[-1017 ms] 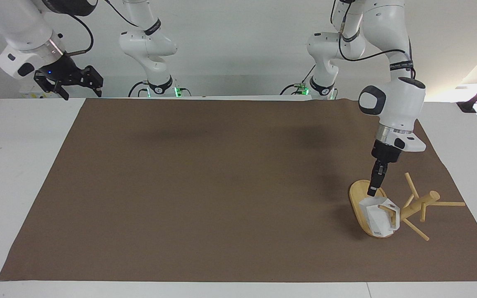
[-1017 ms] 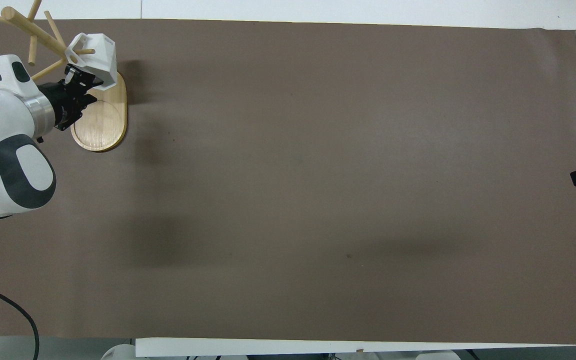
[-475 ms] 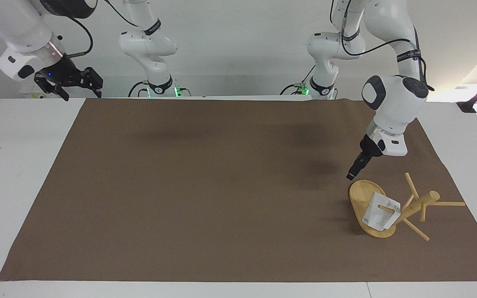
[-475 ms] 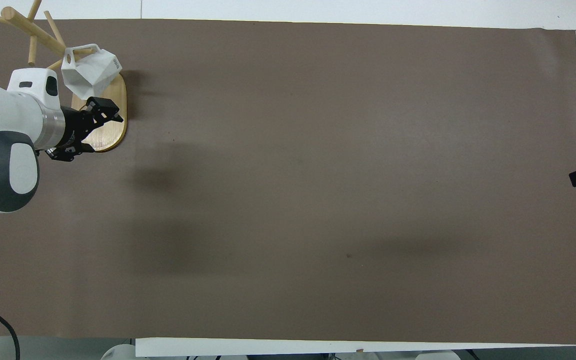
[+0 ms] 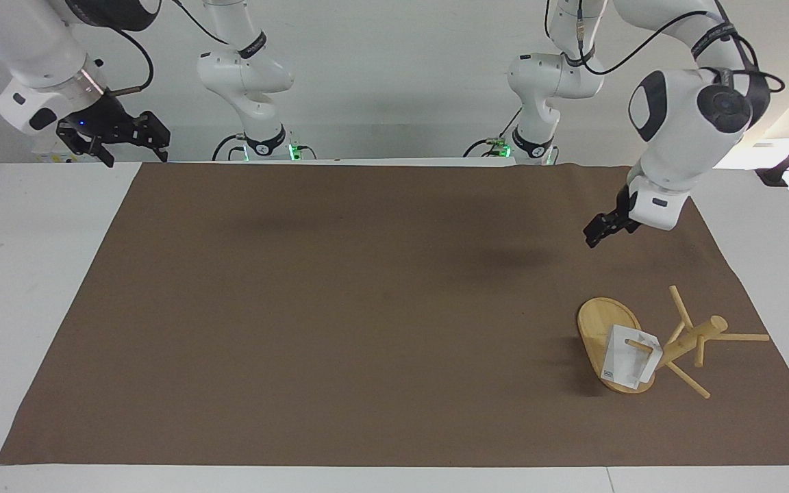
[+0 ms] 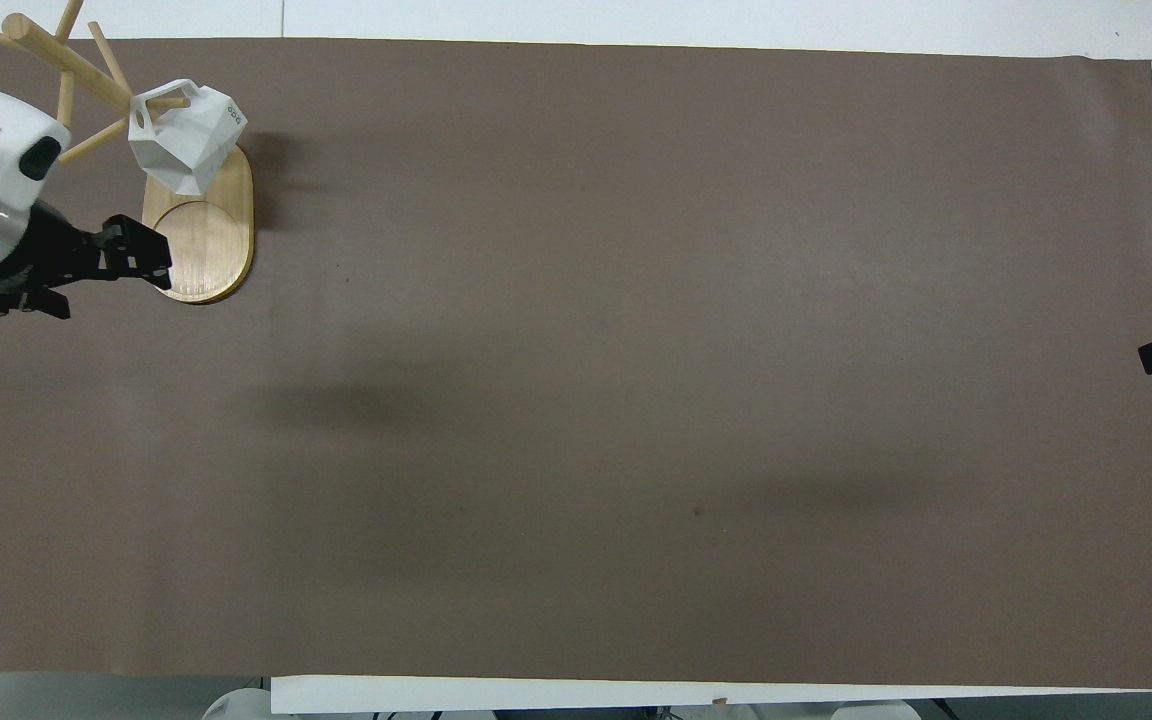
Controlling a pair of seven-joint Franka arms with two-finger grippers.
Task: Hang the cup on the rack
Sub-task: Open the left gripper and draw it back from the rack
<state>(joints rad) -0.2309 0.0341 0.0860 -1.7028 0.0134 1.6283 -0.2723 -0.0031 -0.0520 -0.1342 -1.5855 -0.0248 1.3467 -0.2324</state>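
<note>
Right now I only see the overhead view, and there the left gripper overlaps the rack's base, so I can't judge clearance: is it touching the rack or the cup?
Observer: No. In the facing view the left gripper is raised high in the air, well apart from the bamboo rack and the white faceted cup.
Operator: Does the cup really hang?
Observer: Yes. Its body hangs down below the peg through its handle, over the oval base.
Operator: And the right gripper?
Observer: The right gripper waits raised and open at the right arm's end of the table, holding nothing.
</note>
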